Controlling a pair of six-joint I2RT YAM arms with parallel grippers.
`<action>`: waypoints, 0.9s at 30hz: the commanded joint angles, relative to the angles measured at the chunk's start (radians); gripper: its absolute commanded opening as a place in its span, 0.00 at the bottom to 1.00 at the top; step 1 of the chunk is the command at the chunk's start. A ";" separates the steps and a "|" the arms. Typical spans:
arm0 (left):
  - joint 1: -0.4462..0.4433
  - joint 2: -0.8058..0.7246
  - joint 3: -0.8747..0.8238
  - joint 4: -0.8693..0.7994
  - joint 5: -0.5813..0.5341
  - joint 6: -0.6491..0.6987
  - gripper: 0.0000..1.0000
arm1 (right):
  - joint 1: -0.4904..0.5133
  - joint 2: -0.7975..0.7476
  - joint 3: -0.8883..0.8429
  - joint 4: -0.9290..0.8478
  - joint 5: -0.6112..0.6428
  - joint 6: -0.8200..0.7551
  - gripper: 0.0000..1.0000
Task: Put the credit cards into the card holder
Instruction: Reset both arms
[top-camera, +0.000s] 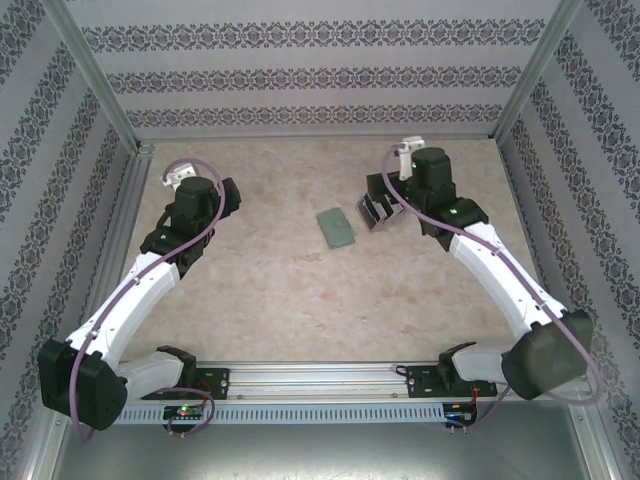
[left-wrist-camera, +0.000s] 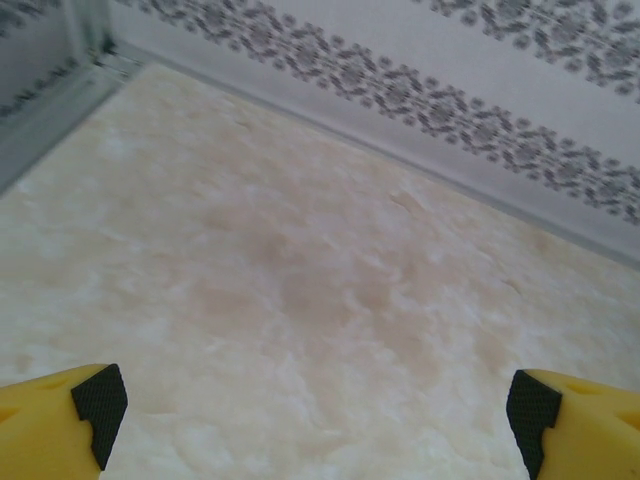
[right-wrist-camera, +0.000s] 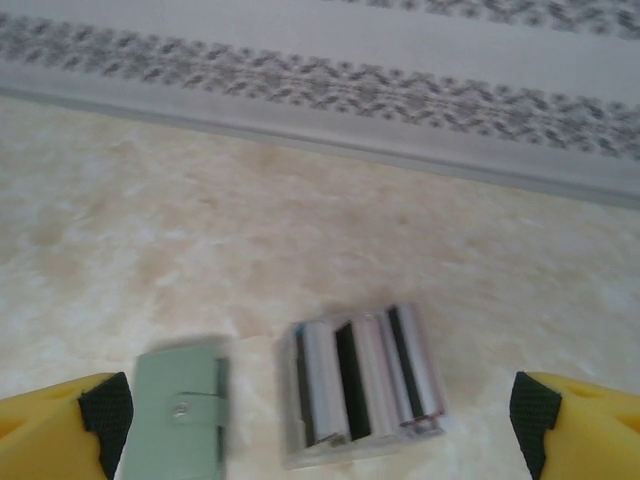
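Note:
The card holder (top-camera: 336, 228) is a pale green case lying shut and flat near the table's middle; its strap and snap show in the right wrist view (right-wrist-camera: 180, 415). Just right of it stands a clear slotted stand (right-wrist-camera: 365, 385) with dark credit cards (right-wrist-camera: 348, 385) upright on edge in its slots, also seen from above (top-camera: 376, 213). My right gripper (right-wrist-camera: 318, 425) is open, hovering just behind the stand and holder, with nothing between its fingers. My left gripper (left-wrist-camera: 313, 410) is open over bare table at the far left (top-camera: 232, 195).
Patterned enclosure walls (top-camera: 300, 75) and metal frame posts (top-camera: 95, 75) ring the marbled table (top-camera: 300, 300). A metal rail (top-camera: 320, 385) runs along the near edge between the arm bases.

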 joint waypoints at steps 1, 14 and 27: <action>0.017 -0.045 -0.034 -0.108 -0.181 -0.032 0.99 | -0.043 -0.083 -0.138 0.197 0.101 0.050 0.98; 0.019 -0.033 -0.295 0.223 -0.364 0.223 1.00 | -0.081 -0.139 -0.562 0.666 0.439 -0.065 0.98; 0.064 0.020 -0.512 0.651 -0.409 0.274 0.99 | -0.241 -0.167 -0.842 0.877 0.231 -0.016 0.98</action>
